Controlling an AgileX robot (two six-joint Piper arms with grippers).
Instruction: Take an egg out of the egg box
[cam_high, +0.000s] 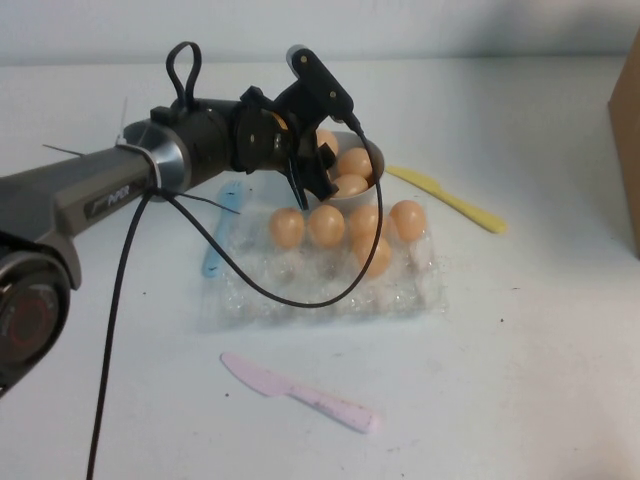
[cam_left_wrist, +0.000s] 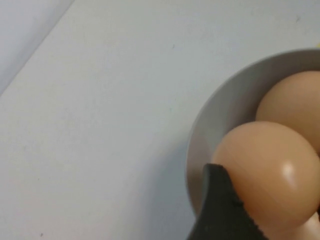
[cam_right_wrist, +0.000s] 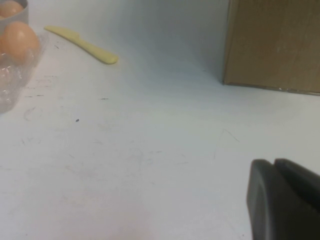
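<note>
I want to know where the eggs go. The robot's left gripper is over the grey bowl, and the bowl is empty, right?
No, the bowl is not empty: the high view shows eggs in it. The left gripper is over it, gripping an egg. The right gripper sits low over the table.

The left arm (cam_high: 100, 195) reaches from 9 o'clock toward the table's middle, wrist tilted downward, cable looping below it. The left gripper (cam_high: 325, 180) hangs over the bowl (cam_high: 372, 150), its 2 fingers clamped around an egg (cam_left_wrist: 267, 172). The right gripper (cam_right_wrist: 285, 200) sits low near the table, fingers pressed together.
</note>
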